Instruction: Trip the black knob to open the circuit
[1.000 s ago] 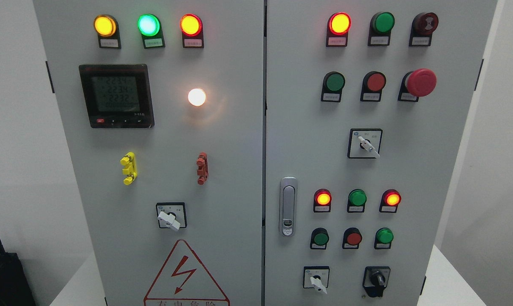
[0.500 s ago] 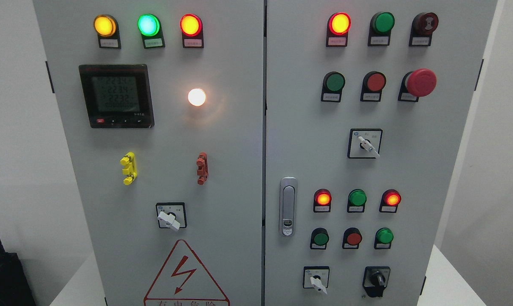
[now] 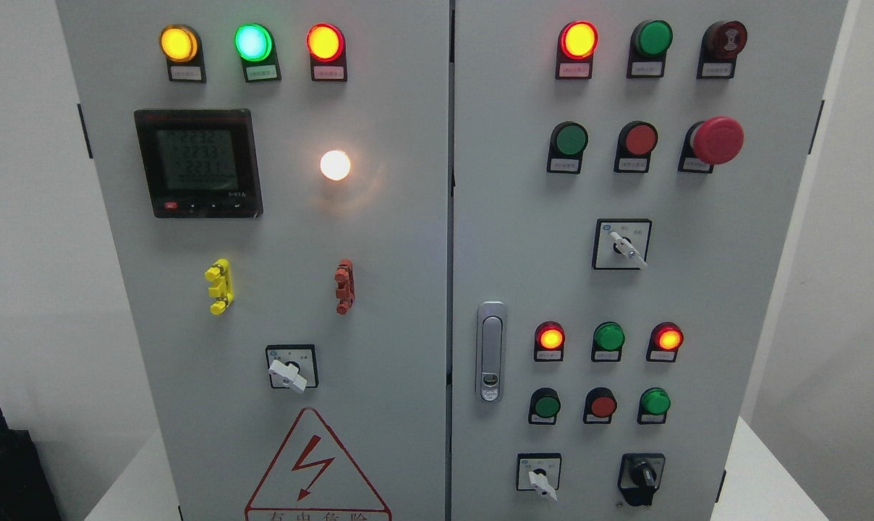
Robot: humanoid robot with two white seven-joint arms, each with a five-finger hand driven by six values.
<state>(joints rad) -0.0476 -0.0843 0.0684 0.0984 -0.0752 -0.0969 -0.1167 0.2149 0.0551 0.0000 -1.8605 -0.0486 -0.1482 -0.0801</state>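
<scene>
Low on the right-hand door of the grey metal control cabinet (image 3: pixel 379 239) sits the black rotary knob (image 3: pixel 642 476), in the bottom right corner of the panel, its grip standing roughly upright on a black square base. Neither hand of the robot shows anywhere in the head view, so how far either is open, and whether it holds anything, cannot be told, and places cannot be given relative to a hand.

Just left of the black knob is a white-handled selector switch (image 3: pixel 540 479) on a white square plate, its lever pointing down and to the right. Directly above these two runs a row of three round push buttons, green, red and green; the red push button (image 3: pixel 602 405) is the middle one. Above that row are three round indicator lamps, the outer two glowing red, the middle green lamp (image 3: pixel 608 337) unlit. Left of them, by the door seam, is a silver oval door latch (image 3: pixel 490 352).

Higher up the same door stands a large red mushroom-head stop button (image 3: pixel 717 140). On the left door, a black digital meter (image 3: pixel 197 163) shows lit figures, too small to read.
</scene>
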